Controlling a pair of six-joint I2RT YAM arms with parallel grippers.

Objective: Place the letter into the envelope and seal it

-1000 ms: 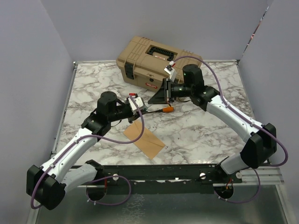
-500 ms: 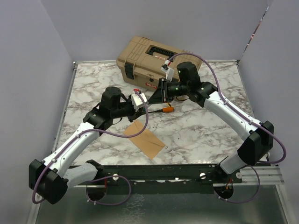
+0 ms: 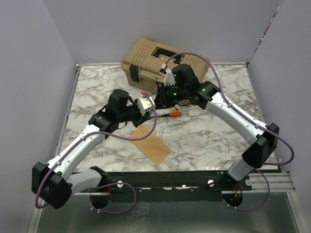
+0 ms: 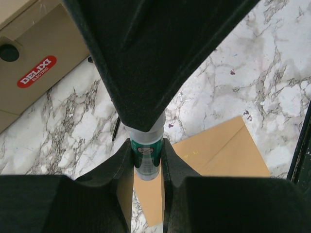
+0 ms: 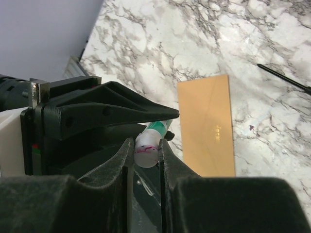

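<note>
Left wall (image 3: 29, 73) is pale lavender-grey, same as the back and right walls.

Left arm (image 3: 82, 145) reaches in from the near-left corner. Left end effector (image 4: 147, 151) is narrow, clamped on the green-labelled body of a small tube (image 4: 147, 156). It is held up off the tabletop (image 3: 218, 131).

The envelope (image 3: 149, 144) lies flat on the marble, nearer the bases than the two end effectors. It is plain brown kraft and sits diagonal in the top view. Faint V crease lines show in the right wrist view, with a small mark near its middle. It lies flat and nothing touches it. In the left wrist view it sits below and behind the tube.

Right end effector (image 5: 146, 145) meets the left one tip to tip. It is also narrow, gripping the tube's white round end, which has a pinkish smear. So both are closed on the same tube.

A small orange item (image 3: 175, 113) lies on the tabletop just right of the grip point. A thin black stick (image 5: 284, 77) lies nearby, apart from the envelope.

A tan toolbox (image 3: 146, 63) with a red oval label sits at the back, lid down.

Right arm (image 3: 233, 119) arcs in from the near-right.

The tabletop is white-grey marble pattern. A black rail (image 3: 165, 177) runs along the near edge and carries both bases.
</note>
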